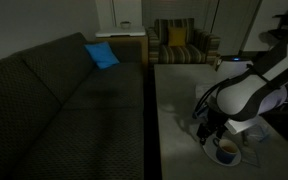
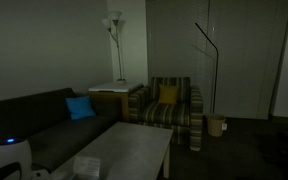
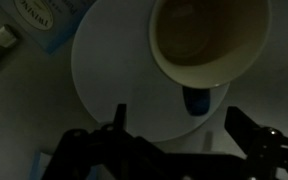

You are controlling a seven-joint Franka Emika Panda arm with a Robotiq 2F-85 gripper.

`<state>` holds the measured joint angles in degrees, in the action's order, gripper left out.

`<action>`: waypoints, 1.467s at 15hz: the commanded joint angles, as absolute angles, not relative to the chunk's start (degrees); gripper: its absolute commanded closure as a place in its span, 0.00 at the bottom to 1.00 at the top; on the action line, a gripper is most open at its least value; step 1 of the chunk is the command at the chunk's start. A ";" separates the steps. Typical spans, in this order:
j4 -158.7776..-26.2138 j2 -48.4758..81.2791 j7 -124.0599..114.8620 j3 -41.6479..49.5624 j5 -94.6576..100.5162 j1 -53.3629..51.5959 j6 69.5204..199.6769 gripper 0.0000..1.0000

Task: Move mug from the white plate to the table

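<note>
In the wrist view the mug (image 3: pixel 209 40) stands on the right part of the white plate (image 3: pixel 114 70). It is blue with a pale inside, and its blue handle (image 3: pixel 194 100) points toward my gripper (image 3: pixel 177 122). The gripper is open, its two dark fingers wide apart just short of the handle, with nothing between them. In an exterior view the gripper (image 1: pixel 208 130) hangs over the grey table (image 1: pixel 179 100), close beside the mug (image 1: pixel 225 151) near the middle of the table's width, towards the front.
A pale blue-white box (image 3: pixel 44 20) lies by the plate's far left edge. A dark patterned sofa (image 1: pixel 54 90) with a blue cushion (image 1: pixel 101 55) runs along the table. A striped armchair (image 2: pixel 174 105) and floor lamps (image 2: pixel 114 45) stand beyond.
</note>
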<state>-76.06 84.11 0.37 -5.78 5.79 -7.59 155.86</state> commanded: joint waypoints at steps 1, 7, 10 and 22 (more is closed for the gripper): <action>-78.24 81.64 -0.32 -5.78 5.60 -7.93 152.90 0.00; -79.13 79.93 -2.10 -5.25 5.54 -8.66 149.79 0.00; -79.41 79.46 -3.13 -5.22 5.59 -8.81 147.60 0.00; -78.51 79.50 -4.38 -5.50 5.67 -8.51 144.03 0.00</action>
